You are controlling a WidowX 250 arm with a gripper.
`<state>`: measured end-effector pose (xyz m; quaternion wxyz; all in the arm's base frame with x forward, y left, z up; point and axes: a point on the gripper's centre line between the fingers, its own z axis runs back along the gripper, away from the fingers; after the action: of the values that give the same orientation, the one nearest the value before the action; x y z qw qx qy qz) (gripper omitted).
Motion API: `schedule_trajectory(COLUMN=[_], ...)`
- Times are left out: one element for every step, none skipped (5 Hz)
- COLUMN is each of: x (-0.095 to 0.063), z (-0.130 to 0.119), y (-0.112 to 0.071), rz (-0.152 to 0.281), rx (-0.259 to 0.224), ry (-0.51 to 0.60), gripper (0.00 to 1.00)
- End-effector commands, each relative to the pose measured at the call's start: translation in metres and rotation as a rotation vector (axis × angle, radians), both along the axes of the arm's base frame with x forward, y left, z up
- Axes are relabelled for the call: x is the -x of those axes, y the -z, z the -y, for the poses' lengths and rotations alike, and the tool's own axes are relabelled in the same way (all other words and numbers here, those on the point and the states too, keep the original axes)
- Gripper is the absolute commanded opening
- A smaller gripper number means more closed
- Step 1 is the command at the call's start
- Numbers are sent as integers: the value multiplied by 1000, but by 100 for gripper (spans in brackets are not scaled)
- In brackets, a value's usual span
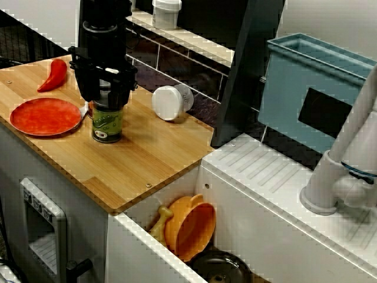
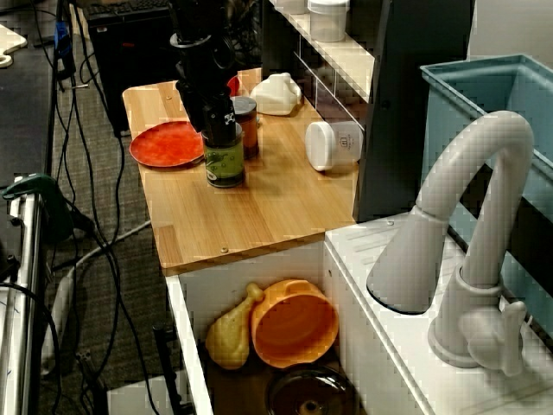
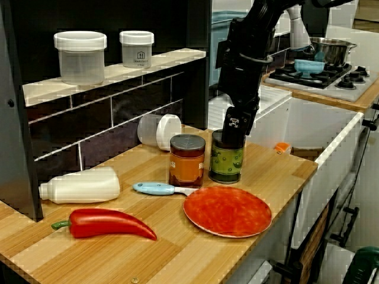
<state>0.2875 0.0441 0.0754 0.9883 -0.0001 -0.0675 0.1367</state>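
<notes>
Looking from above: the end effector sits over the top of the green jar, which stands upright on the tabletop directly beneath it. Its fingers straddle the lid, but I cannot tell whether they pinch it.
Handling: the jar is probably glass, so stiff, smooth, fairly heavy and breakable. The lid and shoulder look like the surest hold.
View from the sink end: an amber jar stands just beside the end effector on the wall side. A red plate lies near on the opposite side.
Low view across the tabletop: a narrow gap separates the two jars. The plate lies just in front of the end effector, and a blue-handled knife lies beside the plate.
Edges: the tabletop ends at the sink drop on one side of the end effector, and the front edge lies just past the plate.
Open room: bare wood runs from the end effector toward the sink drop.
</notes>
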Motion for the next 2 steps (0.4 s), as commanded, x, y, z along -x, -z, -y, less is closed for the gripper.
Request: schedule_trajectory(x=[4, 5], z=[1, 2], y=[-3, -13], rz=[-14, -17], rx=[19, 41], ry=[3, -1], gripper=[0, 0])
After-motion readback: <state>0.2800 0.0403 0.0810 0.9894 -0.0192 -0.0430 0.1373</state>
